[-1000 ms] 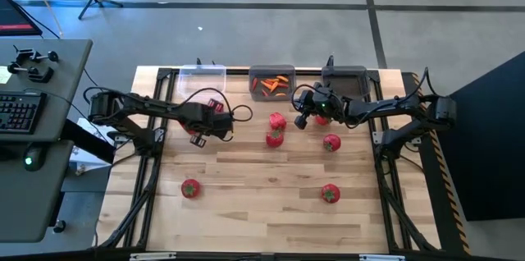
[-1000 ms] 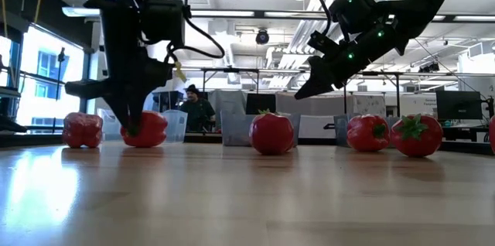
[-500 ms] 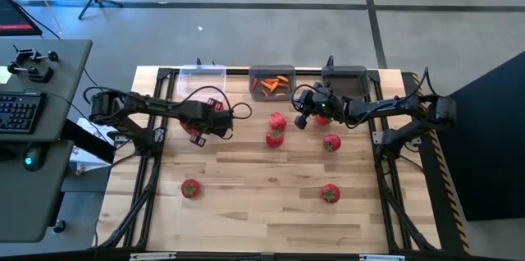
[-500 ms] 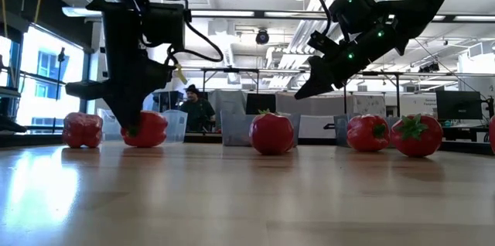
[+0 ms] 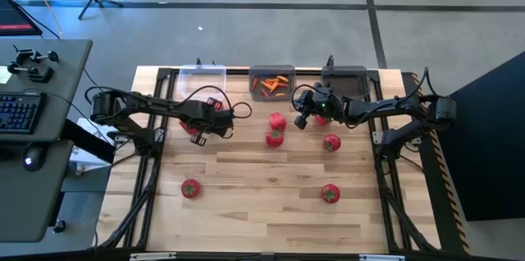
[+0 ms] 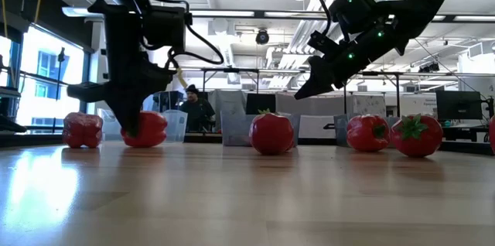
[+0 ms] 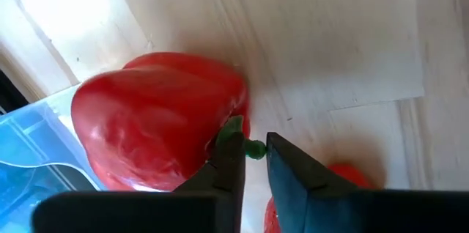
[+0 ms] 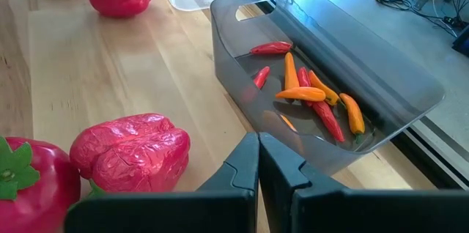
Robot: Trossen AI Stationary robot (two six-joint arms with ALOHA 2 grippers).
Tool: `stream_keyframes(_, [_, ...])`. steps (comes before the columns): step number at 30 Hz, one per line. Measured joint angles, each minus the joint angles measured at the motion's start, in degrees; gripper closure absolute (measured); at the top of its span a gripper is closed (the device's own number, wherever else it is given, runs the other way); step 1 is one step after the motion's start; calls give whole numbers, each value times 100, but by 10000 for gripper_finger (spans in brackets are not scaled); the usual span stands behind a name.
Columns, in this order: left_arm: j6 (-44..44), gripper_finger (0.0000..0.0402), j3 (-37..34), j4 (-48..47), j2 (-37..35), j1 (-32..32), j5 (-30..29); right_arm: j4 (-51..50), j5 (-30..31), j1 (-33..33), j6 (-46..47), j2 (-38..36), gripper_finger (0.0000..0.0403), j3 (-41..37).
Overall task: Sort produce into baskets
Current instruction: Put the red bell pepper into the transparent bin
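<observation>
left tool [image 7: 253,161] narrowed onto glossy pepper's [image 7: 157,127] stem.

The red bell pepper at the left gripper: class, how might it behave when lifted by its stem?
The red bell pepper is bulky beside its thin green stem, so it may swing or tilt. The left gripper pinches only that stem, so it could slip. Its lumpy base probably resists rolling.

Red peppers [image 5: 277,120] and tomatoes [image 5: 330,193] scattered on wood, chillies [image 5: 273,85] in middle grey basket [image 5: 271,72], clear basket [image 5: 202,73] left
</observation>
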Motion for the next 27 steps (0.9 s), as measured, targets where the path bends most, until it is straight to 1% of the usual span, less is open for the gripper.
stream_keyframes(4, [-1,391,0,7,0,0,40,0,0,0,0,0,403,0])
stream_keyframes(12, [-95,399,50,-80,-52,-22,152,0,0,0,2,0,403,0])
stream_keyframes(19, [-712,401,723,-469,-305,-27,853,0,0,0,2,0,403,0])
stream_keyframes(21, [-879,401,923,-527,-453,39,965,0,0,0,2,0,403,0])
stream_keyframes(24, [-1091,401,1197,-498,-728,267,1072,1,0,0,4,0,403,0])
stream_keyframes(27, [-1315,401,1411,-505,-1008,663,1115,2,0,0,9,0,403,0])
